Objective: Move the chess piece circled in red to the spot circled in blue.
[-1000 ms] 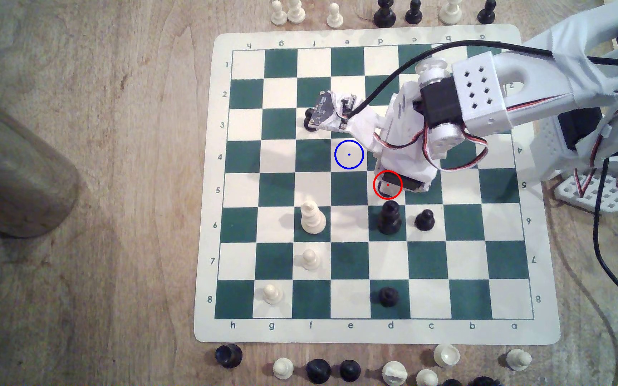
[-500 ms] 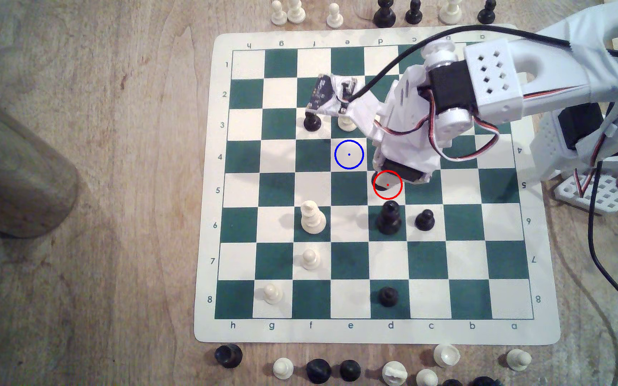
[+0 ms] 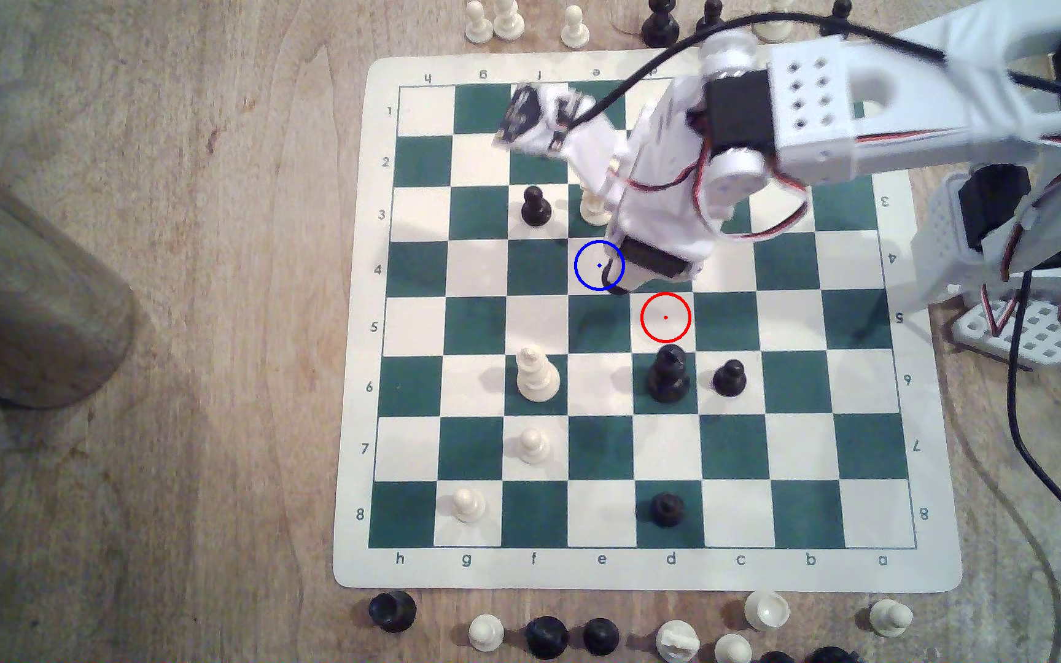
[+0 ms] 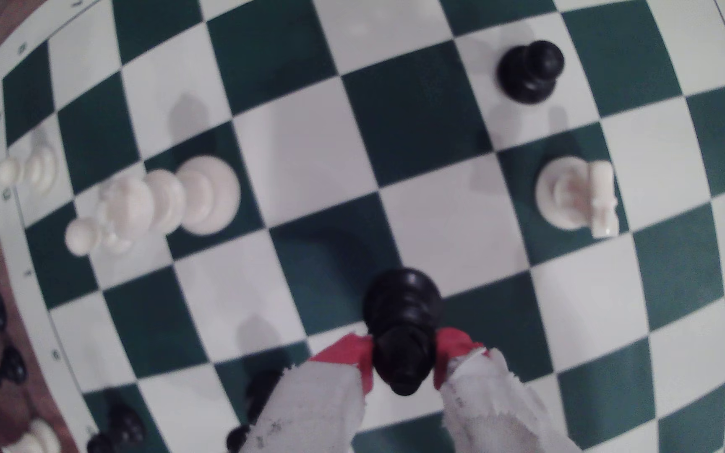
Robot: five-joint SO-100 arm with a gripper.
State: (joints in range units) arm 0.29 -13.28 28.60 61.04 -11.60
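Table: wood-grain table (image 3: 164, 446) under everything; metal cylinder (image 3: 24, 306) lies at the exterior view's left edge.
Board: green-and-cream roll-up board (image 3: 936, 561), lettered and numbered border, flat on the table.
Arm: white SO-100 arm (image 3: 834, 121) reaches in from the exterior view's right, across the board's upper half; black cable (image 3: 643, 70) loops over it.
Pincer: pincer (image 4: 402, 361) clenched on the chess piece; cloth-wrapped fingers (image 4: 321, 409) with red tips press either side of its upper body.
Chess piece: glossy black chess piece (image 4: 402, 305) hangs between the fingers, wide base toward the board. In the exterior view only its dark lower edge (image 3: 611, 280) shows under the wrist, overlapping the blue ring's lower right. Lifted or touching the board: cannot tell.
Spot: blue-circled cream square (image 3: 588, 255), row 4, column e; partly covered by the arm and piece.
Red circle: red ring (image 3: 666, 317) on d5, bare cream square inside.
Neighbours: tall black piece (image 3: 667, 375) on d6 just below the red ring; black pawn (image 3: 729, 378) beside it on c6; black pawn (image 3: 535, 206) on f3; white piece (image 3: 592, 207) on e3 half under the arm; tall white piece (image 3: 536, 375) on f6.
Off-board: captured pieces (image 3: 579, 631) in rows along the near and far board edges.
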